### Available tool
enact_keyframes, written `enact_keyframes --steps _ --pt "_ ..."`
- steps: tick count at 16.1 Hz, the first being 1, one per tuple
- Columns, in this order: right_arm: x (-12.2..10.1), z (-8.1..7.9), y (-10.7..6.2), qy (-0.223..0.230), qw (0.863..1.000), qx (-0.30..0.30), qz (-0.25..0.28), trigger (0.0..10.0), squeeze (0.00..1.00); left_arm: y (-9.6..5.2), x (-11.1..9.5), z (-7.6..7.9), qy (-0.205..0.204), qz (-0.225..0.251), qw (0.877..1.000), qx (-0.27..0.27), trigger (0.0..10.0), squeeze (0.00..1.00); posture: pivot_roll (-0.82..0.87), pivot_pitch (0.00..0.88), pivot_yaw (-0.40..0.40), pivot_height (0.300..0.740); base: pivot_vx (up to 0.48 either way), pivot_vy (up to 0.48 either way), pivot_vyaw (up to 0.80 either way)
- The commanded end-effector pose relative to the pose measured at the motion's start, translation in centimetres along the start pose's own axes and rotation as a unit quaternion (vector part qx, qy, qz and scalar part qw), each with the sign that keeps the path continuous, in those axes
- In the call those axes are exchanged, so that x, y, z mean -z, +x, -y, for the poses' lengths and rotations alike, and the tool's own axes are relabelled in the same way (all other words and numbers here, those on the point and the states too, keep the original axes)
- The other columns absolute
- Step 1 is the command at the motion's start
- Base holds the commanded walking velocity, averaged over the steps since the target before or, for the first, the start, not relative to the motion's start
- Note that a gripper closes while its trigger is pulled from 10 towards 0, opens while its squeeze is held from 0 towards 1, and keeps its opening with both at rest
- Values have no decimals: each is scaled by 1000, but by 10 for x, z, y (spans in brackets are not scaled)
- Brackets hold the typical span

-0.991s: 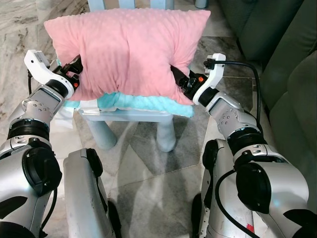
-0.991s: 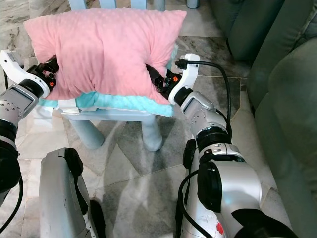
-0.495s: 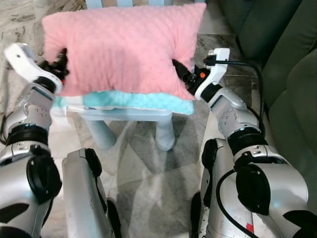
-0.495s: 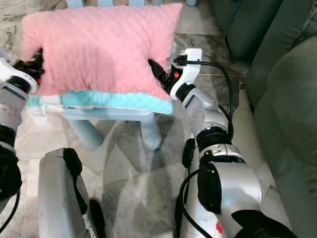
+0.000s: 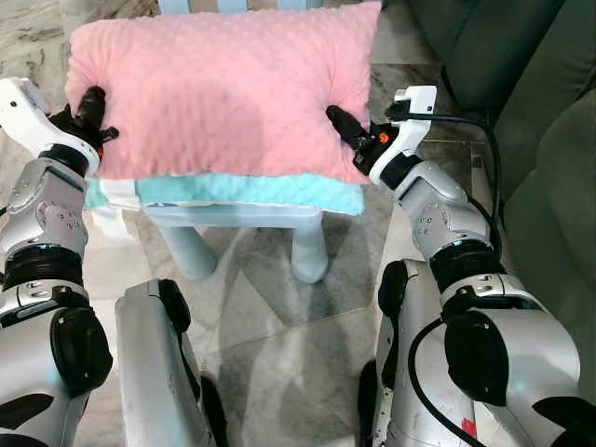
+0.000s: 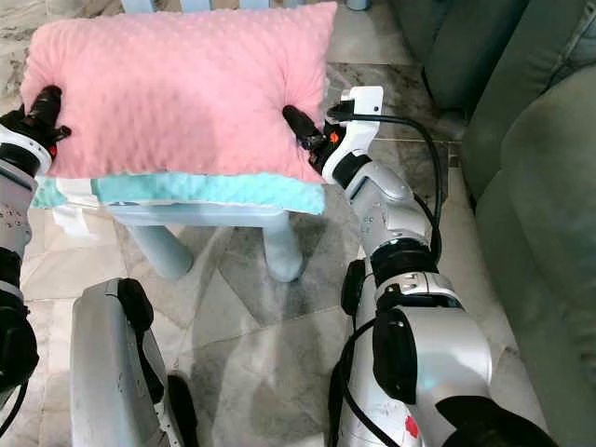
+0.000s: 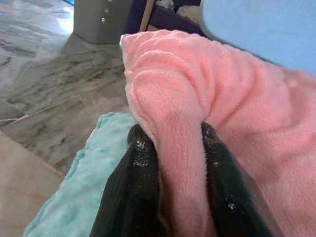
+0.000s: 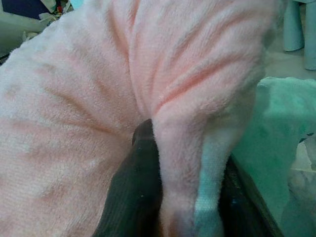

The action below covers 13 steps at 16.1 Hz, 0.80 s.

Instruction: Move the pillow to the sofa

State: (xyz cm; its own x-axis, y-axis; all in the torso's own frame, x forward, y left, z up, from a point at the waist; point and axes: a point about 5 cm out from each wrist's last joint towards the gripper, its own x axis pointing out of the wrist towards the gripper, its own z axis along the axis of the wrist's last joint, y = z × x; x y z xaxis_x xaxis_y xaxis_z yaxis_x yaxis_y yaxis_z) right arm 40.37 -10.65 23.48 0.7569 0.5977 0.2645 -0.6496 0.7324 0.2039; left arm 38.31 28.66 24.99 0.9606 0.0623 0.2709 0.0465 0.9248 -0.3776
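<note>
The plush pink rectangular pillow (image 5: 219, 88) spans crosswise between both grippers — left gripper (image 7: 170, 148) and right gripper (image 8: 187, 163) each pinching an end — above the teal folded blanket (image 5: 251, 191), the dark green sofa (image 5: 545, 140) to the pillow's right.

pillow (image 5: 223, 88): pink, dotted plush, rectangular | pose: lying flat and wide, covering the teal cushion (image 5: 251, 191) on the pale blue stool (image 5: 233, 219) | state: both short ends pinched into folds by black fingers (image 7: 136, 192) | sofa (image 5: 521, 121): dark green, off the stool's right edge
</note>
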Motion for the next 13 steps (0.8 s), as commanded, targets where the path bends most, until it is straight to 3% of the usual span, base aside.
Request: enact_keyframes --steps 1,6,10,13 --pt "0 -3 1 -9 1000 -5 0 0 0 -2 -7 -3 2 20 1000 1 0 0 -79 305 21 336 0 0 0" --pt "2 -5 -1 -13 1000 -12 3 0 0 -1 -10 7 -14 44 998 30 0 0 -80 300 20 336 0 0 0" --pt "-6 -4 -6 -36 999 -13 20 0 0 7 -23 25 4 78 996 51 0 0 -74 212 7 336 0 0 0" --pt "-10 -5 -9 -46 998 -19 26 0 0 8 -13 28 8 66 997 50 0 0 -91 129 20 336 0 0 0"
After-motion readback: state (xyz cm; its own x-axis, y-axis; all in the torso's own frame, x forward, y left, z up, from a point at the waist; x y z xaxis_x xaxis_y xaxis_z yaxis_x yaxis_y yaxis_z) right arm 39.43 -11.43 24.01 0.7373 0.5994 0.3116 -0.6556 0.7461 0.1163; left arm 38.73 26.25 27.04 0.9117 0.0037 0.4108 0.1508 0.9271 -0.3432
